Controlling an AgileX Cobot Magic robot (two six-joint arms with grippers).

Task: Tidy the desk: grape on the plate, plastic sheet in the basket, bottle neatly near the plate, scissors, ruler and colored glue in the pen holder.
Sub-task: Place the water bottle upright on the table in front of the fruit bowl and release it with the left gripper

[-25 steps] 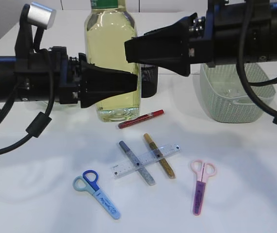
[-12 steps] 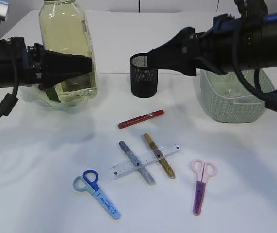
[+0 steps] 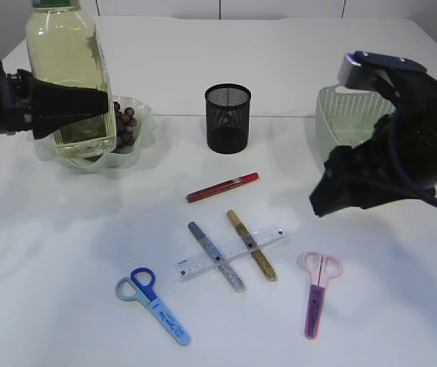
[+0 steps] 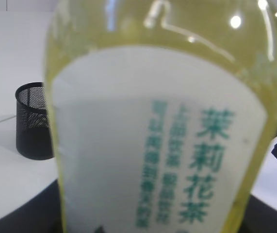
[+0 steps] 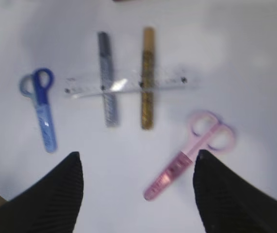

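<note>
- The bottle [image 3: 69, 76] is in the left gripper [image 3: 88, 103], which is closed around its body. It hangs upright at the far left of the bench [image 3: 65, 252], just in front of the plate [image 3: 138, 145] with the grapes [image 3: 125, 126].
- It is nearly full of pale yellow tea, so I judge it heavy. Its wall is smooth plastic and probably slippery. A hold on the wide body, as now, seems the safest one.
- The plate stands very close behind the bottle. To set the bottle down neatly beside it, the plate rim and the grapes must not be pushed.
- The right gripper [image 5: 138, 194] is wide open and holds nothing. It hovers above the pink scissors [image 3: 316, 294].
- These scissors look light and stiff and lie flat, so the closed blades are the better place to pinch them.
- The clear ruler [image 3: 229, 254] lies across the silver glue [image 3: 216, 256] and the gold glue [image 3: 251, 245]. It is thin and should be lifted first, I think.
- The red glue [image 3: 222, 187] and the blue scissors [image 3: 153, 304] lie apart from them.
- The pen holder [image 3: 227, 118] stands at the back in the middle, with nothing around it. The basket [image 3: 344, 122] is partly hidden by the right arm.
</note>
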